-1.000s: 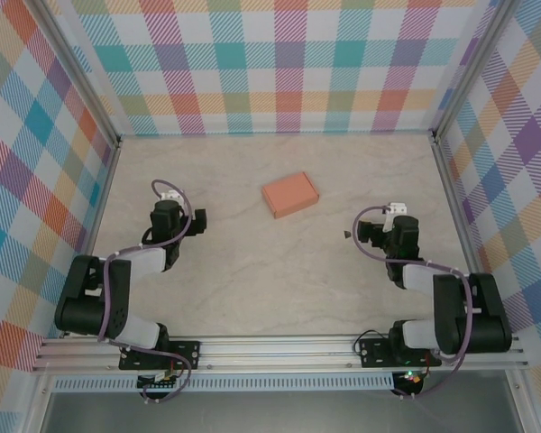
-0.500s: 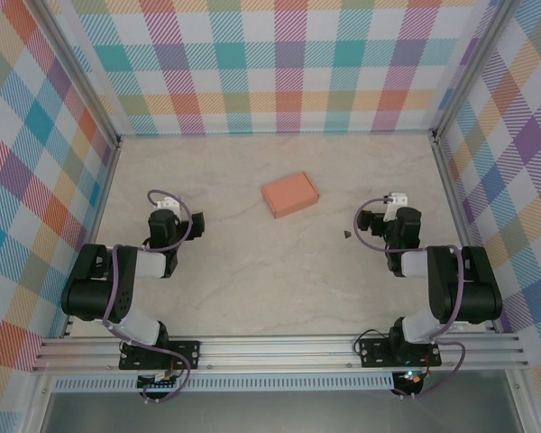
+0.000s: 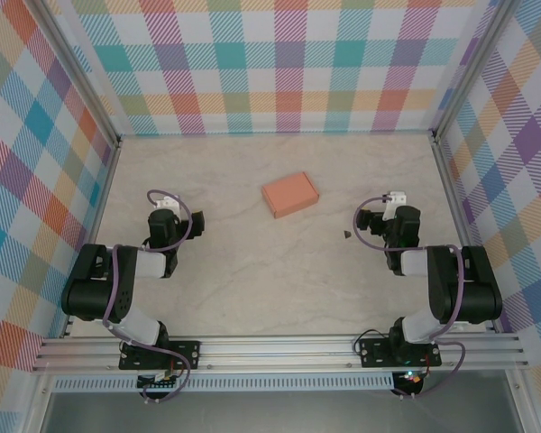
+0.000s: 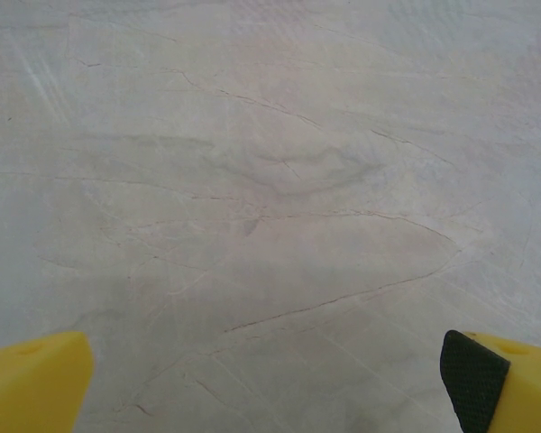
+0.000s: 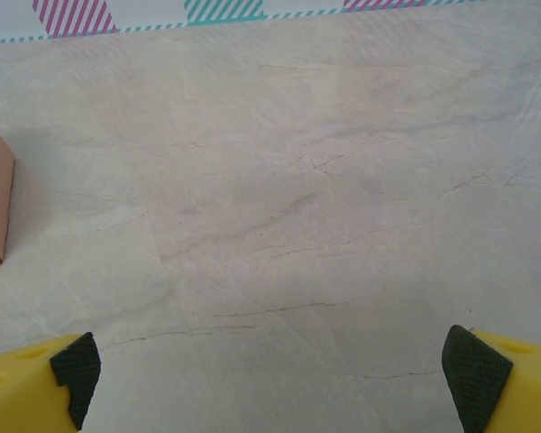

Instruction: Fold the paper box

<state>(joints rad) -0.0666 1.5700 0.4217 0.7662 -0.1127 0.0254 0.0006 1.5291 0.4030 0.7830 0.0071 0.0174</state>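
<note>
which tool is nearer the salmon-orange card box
Right. The right tool sits right of the salmon-orange card box; the left tool sits farther off on its left, both open.

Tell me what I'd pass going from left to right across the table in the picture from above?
left gripper → paper box → small dark speck → right gripper

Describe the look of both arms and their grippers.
Both the left arm and right arm have bulky black joints, white links, a looping purple cable and a white block at the wrist. The left gripper and right gripper have yellow fingers with black pads.
</note>
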